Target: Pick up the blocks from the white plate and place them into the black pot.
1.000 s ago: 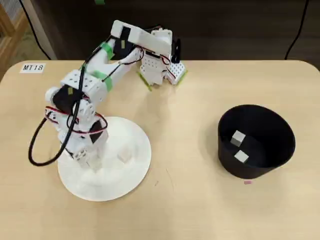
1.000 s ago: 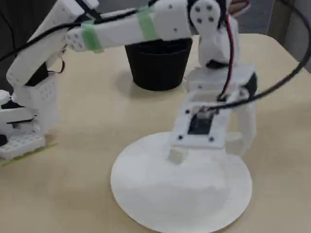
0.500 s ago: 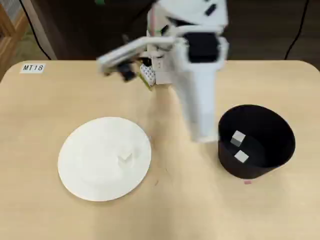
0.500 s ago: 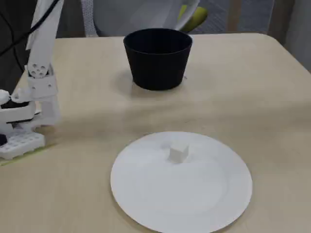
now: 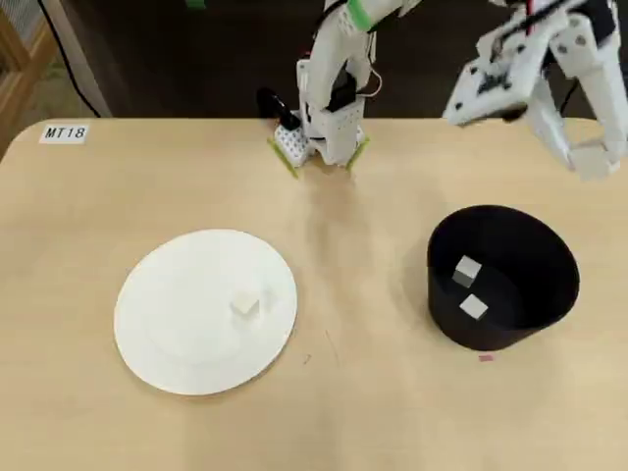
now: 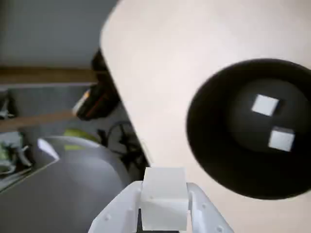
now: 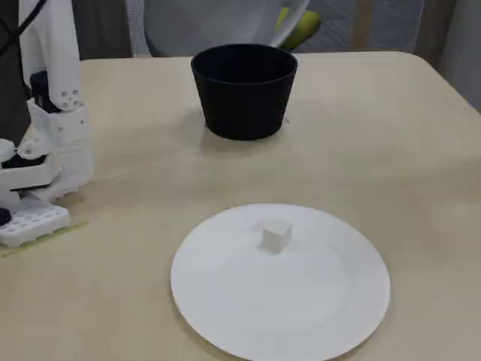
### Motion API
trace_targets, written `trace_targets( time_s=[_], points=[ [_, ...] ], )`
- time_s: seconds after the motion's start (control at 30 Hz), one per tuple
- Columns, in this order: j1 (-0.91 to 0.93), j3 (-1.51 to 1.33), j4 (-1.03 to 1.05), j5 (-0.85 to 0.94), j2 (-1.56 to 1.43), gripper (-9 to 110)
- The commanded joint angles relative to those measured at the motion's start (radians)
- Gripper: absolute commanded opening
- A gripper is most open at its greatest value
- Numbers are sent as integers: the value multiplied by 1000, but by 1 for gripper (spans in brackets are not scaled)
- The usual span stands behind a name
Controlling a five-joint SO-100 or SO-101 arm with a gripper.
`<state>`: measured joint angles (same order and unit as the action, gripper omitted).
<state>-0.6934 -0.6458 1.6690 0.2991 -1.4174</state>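
Note:
My gripper [image 5: 594, 160] is shut on a pale block [image 6: 164, 198] and holds it high, beyond the far right rim of the black pot [image 5: 502, 277] in the overhead view. The held block also shows there [image 5: 592, 158]. Two blocks [image 5: 468, 269] [image 5: 473, 307] lie inside the pot; the wrist view shows them too [image 6: 266, 105] [image 6: 281, 139]. One block [image 5: 245, 305] sits near the middle of the white plate [image 5: 177, 334]. The fixed view shows the plate [image 7: 301, 316], its block [image 7: 276, 235] and the pot [image 7: 244, 90]; the gripper is out of that view.
The arm's white base [image 5: 319, 137] stands at the table's far edge in the overhead view, and at the left in the fixed view [image 7: 45, 173]. A label reading MT18 [image 5: 65, 132] lies at the far left corner. Beyond the table edge are a chair and clutter [image 6: 73, 145].

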Motion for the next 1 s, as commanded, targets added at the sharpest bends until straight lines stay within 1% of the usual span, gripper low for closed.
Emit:
trace_targets(
  time_s=[0.0,0.13,0.27,0.6,0.8,0.83,0.9,0.93,0.97],
  points=[
    [8,-143,-9,-26,-75,-2],
    [20,-265,-9,-17,-49,-2],
    [9,-316,-9,3,12,-2],
    [12,-311,-12,35,141,-2],
    [23,-298,-28,31,143,-2],
    [25,-290,-29,29,137,-1],
    [21,-290,-35,77,104,19],
    [20,-290,-41,95,84,27],
    [20,-290,-51,97,67,31]
  ],
)
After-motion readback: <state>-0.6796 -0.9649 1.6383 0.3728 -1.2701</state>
